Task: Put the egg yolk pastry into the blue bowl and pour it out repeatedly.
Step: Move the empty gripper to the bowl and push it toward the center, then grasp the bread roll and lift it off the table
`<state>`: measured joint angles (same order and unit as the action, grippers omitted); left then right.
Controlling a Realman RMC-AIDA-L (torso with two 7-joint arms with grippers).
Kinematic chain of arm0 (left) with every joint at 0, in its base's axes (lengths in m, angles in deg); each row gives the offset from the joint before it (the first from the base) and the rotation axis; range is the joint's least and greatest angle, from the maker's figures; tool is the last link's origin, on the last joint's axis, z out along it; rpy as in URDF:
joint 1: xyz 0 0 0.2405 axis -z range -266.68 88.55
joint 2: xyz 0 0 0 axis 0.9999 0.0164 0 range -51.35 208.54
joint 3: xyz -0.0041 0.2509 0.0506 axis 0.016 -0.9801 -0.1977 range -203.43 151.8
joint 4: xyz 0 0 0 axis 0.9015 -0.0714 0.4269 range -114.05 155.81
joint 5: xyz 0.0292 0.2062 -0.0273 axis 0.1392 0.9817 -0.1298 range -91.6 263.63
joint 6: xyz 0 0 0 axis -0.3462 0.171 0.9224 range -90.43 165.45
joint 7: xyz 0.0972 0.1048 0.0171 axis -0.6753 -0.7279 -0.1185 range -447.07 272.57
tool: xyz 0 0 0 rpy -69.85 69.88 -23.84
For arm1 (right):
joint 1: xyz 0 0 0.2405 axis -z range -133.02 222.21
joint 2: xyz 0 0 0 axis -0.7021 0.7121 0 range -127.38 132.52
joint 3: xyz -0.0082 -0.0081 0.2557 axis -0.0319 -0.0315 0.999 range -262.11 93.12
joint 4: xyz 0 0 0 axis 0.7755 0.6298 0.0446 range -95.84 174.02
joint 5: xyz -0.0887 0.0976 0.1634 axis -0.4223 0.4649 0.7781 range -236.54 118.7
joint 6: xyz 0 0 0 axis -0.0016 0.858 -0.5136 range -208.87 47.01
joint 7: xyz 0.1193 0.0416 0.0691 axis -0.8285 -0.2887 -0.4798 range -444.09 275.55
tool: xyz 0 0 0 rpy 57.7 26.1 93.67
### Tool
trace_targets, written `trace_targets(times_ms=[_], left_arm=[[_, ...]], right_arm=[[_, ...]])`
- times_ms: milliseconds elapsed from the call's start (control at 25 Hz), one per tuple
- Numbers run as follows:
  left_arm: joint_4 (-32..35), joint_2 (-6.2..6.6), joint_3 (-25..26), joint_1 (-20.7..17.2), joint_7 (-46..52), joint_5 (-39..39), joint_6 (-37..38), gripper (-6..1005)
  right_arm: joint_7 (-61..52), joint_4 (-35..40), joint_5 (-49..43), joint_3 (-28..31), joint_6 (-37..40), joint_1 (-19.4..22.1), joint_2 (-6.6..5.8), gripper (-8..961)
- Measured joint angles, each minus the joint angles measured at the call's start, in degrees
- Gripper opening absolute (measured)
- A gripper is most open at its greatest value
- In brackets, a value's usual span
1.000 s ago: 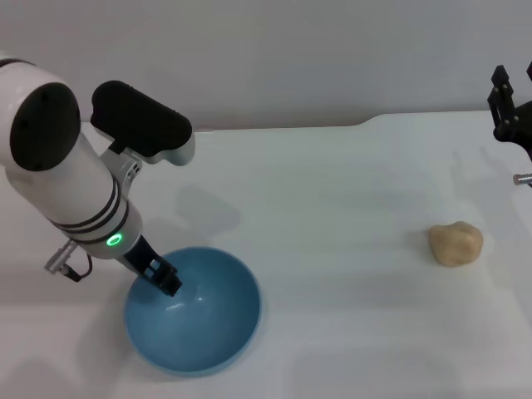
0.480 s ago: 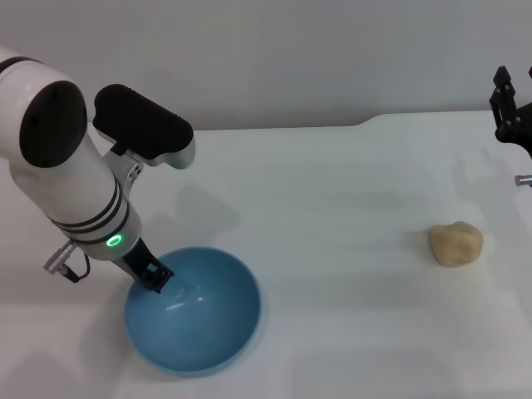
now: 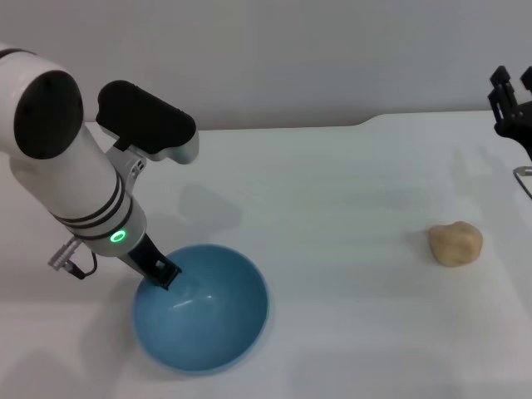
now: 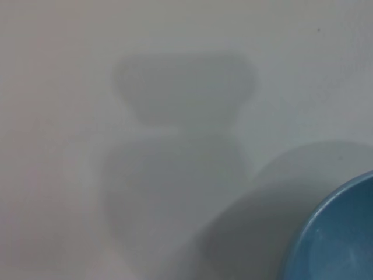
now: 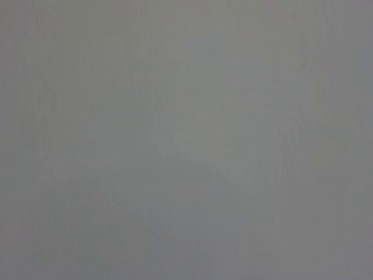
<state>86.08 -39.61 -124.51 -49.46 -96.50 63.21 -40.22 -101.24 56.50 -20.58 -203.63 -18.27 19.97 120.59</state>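
Two task items are sitting on the white worktop [image 3: 332,208], well apart. Blue bowl [image 3: 204,307] is resting upright at the robot's left, near the front edge – its interior is showing no contents. Egg yolk pastry [image 3: 455,243] is lying on the bare worktop at the robot's right, not in the bowl and touching nothing else.

Left end effector [image 3: 162,273] is reaching down at the bowl's rear-left rim; its dark tip is sitting right at the rim, pressed together on the bowl wall as far as head view shows. Green indicator light [image 3: 119,236] is glowing on the left arm's wrist section. Left wrist view is showing only a curved part of the bowl rim [image 4: 335,239] plus arm shadow on the worktop; no fingers are appearing there.

Right end effector [image 3: 511,104] is hanging at the far right edge of head view, raised, behind the pastry and well apart from it – only partly in frame, so cannot tell whether spread or closed. Right wrist view is giving a plain grey field, no detail readable.
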Motion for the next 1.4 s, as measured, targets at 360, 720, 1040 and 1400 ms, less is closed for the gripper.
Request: trace_targets(times_ms=[360,720,1040,1400], left_arm=[[0.7,0.13,1.8,0.4,-1.3,0.0,0.1,6],[0.7,0.18,2.0,0.7,-1.8,-0.1,0.3,-2],[0.6,0.14,1.9,0.8,-2.1,0.0,0.8,-2],[0.6,0.15,2.3,0.7,-2.9,0.0,1.5,-2]], right_arm=[[-20.5,13.6,-16.9,0.3,-23.5,-2.3,-7.02,384],[-37.4,39.3,-46.7,8.0,-50.4,0.7,-8.45,383],[-28.7,54.6,-44.9,8.5,-76.6,1.2,-7.64,383],[15.4,61.2,-11.6,29.6,-106.7,-1.7,-1.4,382]])
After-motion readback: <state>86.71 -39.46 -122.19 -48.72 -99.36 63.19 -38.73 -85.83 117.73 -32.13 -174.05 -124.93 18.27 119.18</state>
